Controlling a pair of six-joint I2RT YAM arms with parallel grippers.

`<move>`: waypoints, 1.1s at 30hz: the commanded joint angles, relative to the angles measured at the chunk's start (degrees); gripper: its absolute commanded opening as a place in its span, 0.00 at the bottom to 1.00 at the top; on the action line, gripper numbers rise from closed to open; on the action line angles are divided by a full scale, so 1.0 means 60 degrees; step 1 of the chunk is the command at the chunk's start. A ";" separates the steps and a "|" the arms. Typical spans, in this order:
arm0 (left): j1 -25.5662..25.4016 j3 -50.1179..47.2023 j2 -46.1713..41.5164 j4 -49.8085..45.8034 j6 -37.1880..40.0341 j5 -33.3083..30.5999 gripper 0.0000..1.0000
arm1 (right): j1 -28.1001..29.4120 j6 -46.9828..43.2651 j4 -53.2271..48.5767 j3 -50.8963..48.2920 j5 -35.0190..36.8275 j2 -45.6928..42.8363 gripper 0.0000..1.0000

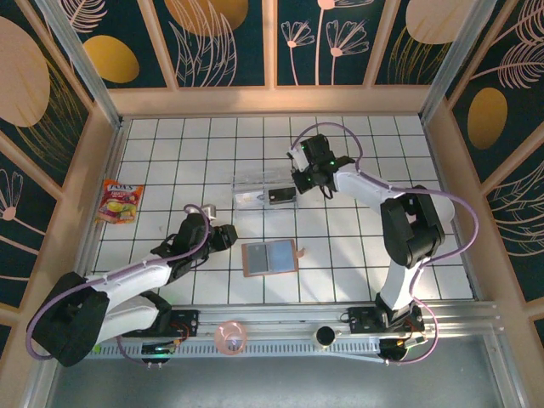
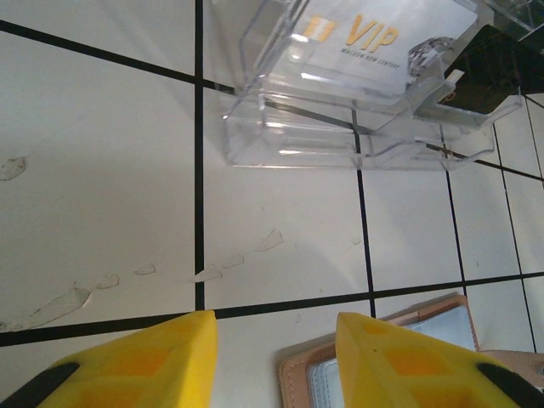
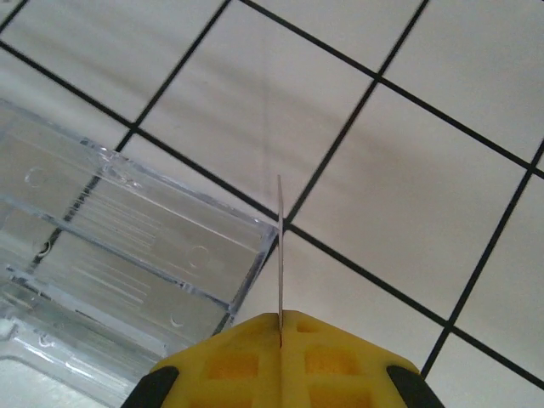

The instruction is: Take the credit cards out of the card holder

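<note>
While the right gripper [image 1: 293,185] is clamping another thin card [image 1: 282,195] between closed fingers, the card is standing at the right end of the clear tray [image 1: 255,180]. On the right wrist camera that gripper [image 3: 280,319] is showing the card [image 3: 279,246] edge-on as a thin upright line just beside the tray's [image 3: 127,238] corner wall; whether it is touching the tray I cannot tell. The silver card [image 2: 382,42], lettered "VIP" in gold, is lying flat inside the tray [image 2: 289,136], with the black card [image 2: 476,72] at its far right. The wallet [image 1: 269,257] is lying open on the tiled table [image 1: 170,144], grey-blue panel up, nearer the arm bases than the tray and apart from it. The left gripper [image 1: 228,236] is hovering just left of the wallet, its yellow fingers [image 2: 153,357] standing apart with bare tile between them; on its wrist camera the gripper [image 2: 274,336] is facing the tray, and the wallet's [image 2: 442,327] corner is showing beside its right finger. A red-yellow packet [image 1: 119,201] is lying well to the left.
</note>
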 commanded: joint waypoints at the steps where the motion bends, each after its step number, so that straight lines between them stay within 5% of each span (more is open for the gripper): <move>1: 0.0079 -0.0199 -0.0206 0.0200 -0.0042 0.0144 0.41 | 0.0397 0.0183 -0.0200 -0.0301 -0.0055 -0.0620 0.00; 11: 0.0074 -0.0295 -0.0450 0.0070 -0.0043 0.0181 0.43 | 0.0574 0.0343 -0.0294 -0.0396 0.1735 -0.1566 0.00; 15: 0.0074 -0.0125 -0.0671 -0.0237 0.0016 0.0018 0.59 | 0.0736 -0.0662 -0.0428 -0.0219 0.0506 -0.2490 0.00; 20: 0.0074 0.0042 -0.0746 -0.0620 0.0097 -0.0267 0.75 | 0.1241 -0.2952 -0.2357 0.0927 -0.2750 -0.2027 0.00; 25: 0.0299 0.0173 0.0250 -0.0402 0.0071 -0.0175 0.40 | 0.1309 -0.4195 -0.3333 0.2119 -0.3259 -0.1064 0.00; 33: 0.0336 0.0923 0.2302 0.0421 0.0051 -0.0693 0.23 | 0.1189 -0.3691 -0.1332 0.2112 -0.2516 -0.0853 0.00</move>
